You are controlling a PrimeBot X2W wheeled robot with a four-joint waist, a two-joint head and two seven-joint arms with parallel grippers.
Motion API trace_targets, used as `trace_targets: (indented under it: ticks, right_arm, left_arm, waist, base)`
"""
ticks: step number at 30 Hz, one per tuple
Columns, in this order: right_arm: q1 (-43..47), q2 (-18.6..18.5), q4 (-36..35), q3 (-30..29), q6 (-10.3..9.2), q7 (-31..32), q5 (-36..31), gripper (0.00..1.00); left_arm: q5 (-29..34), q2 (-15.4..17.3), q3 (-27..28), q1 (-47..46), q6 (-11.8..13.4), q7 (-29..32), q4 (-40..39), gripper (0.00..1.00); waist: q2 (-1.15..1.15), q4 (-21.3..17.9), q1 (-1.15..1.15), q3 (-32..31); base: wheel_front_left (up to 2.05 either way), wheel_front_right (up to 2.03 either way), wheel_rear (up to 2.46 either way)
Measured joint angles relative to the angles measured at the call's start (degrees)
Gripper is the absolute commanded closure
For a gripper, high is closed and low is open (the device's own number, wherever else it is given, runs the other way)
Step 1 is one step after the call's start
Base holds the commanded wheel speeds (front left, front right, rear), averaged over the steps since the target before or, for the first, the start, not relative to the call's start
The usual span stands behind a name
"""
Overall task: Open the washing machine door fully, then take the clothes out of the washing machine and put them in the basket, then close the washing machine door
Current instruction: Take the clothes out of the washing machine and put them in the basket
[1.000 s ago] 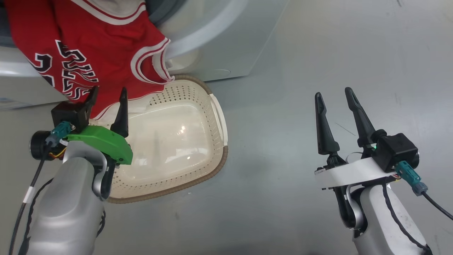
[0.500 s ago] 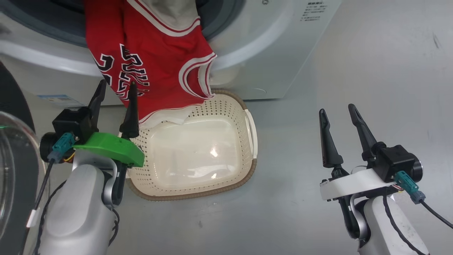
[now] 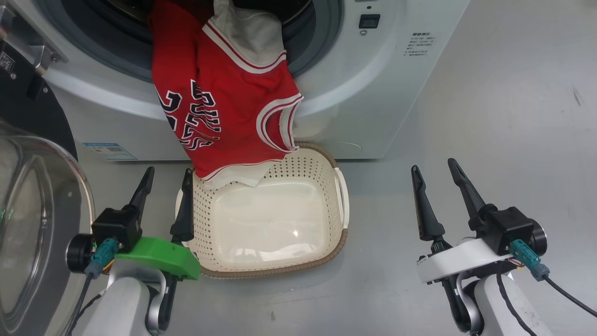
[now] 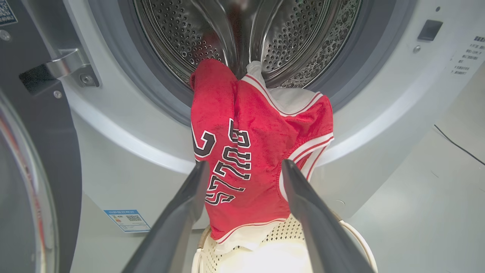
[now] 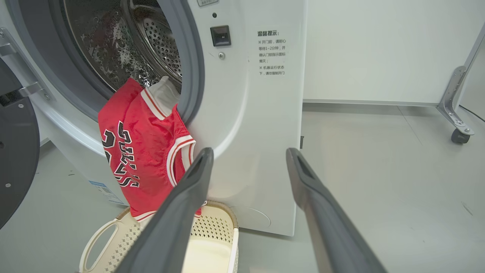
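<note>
The red jersey [image 3: 224, 116] hangs out of the white washing machine [image 3: 373, 84] over the grey gasket, its hem dipping into the cream basket [image 3: 326, 172] on the floor below. The left wrist view shows the jersey [image 4: 246, 151] draped from the steel drum [image 4: 303, 38]. The black glass door [image 3: 32, 196] stands swung open at the left. My left gripper [image 3: 168, 175] is open and empty, short of the jersey, beside the basket's left rim. My right gripper [image 3: 433, 168] is open and empty over bare floor to the right.
Grey floor [image 3: 489, 140] spreads right of the machine. A white wall and a metal leg on a caster [image 5: 458, 132] stand at the far right. The door hinge bracket [image 4: 72, 66] sits on the machine's left front.
The head camera has tilted up, bringing the drum opening and the open door into view. My left gripper has drawn back from the jersey. The jersey still hangs the same way.
</note>
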Motion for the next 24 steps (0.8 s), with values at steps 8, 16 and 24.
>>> trace_targets:
  ticks: [8, 16, 24]
  right_arm:
    - [2.5, 0.1, 0.7, -0.2, 0.26, 0.0, 0.0, 0.0]
    - [4.0, 0.2, 0.7, -0.4, 0.26, 0.0, 0.0, 0.0]
    - [4.6, 0.3, 0.6, -0.5, 0.26, 0.0, 0.0, 0.0]
  left_arm:
    - [0.7, 0.0, 0.0, 5.7, 1.4, 0.0, -3.0, 0.0]
    - [0.8, 0.1, 0.0, 9.1, 2.0, 0.0, -5.8, 0.0]
    - [1.2, 0.5, 0.0, 11.0, 2.5, 0.0, -8.6, 0.0]
  waist:
    - [0.0, -0.6, 0.0, -2.6]
    - [0.0, -0.9, 0.0, -4.3]
    - [0.0, -1.2, 0.0, -4.7]
  base:
    - [0.0, 0.0, 0.0]
    - [0.0, 0.0, 0.0]
    - [0.0, 0.0, 0.0]
